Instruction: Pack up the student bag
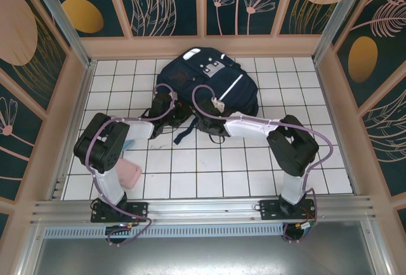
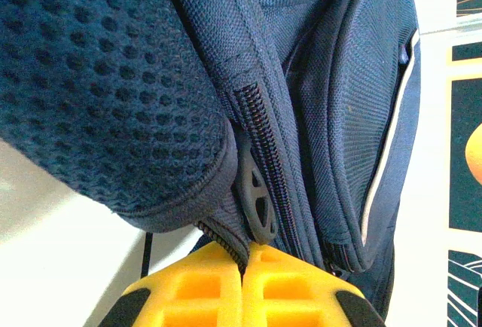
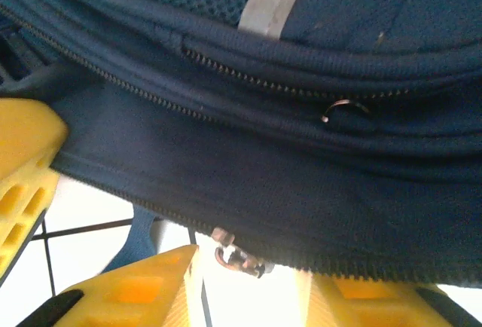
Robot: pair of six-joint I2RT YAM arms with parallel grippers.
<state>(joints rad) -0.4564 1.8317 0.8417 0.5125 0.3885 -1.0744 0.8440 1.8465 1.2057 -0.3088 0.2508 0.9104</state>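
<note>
The student bag [image 1: 206, 82] lies on the white-tiled tabletop [image 1: 190, 167], towards the back wall, with both arms reaching in at its near edge. The left gripper [image 2: 245, 282] is closed, its yellow fingers pressed together on the zip-toothed edge of the fabric, just short of the dark rubber zipper pull [image 2: 256, 191]. The right gripper [image 3: 247, 268] has its jaws apart. The bag's lower hem and zip teeth lie across its fingertips, and a small metal slider [image 3: 237, 257] hangs in the gap. It looks unclamped, though the close view makes that hard to confirm.

The step in hand seems to be opening the main compartment. To do it well, the right gripper should first close on the hem near the slider – fabric only, not the teeth – so the bag cannot slide. The left arm can then take the pull and draw it along the line of the zip, not away from it, keeping the tab flat between its pads. Pulling sideways risks jamming the zip or dragging the whole bag.
</note>
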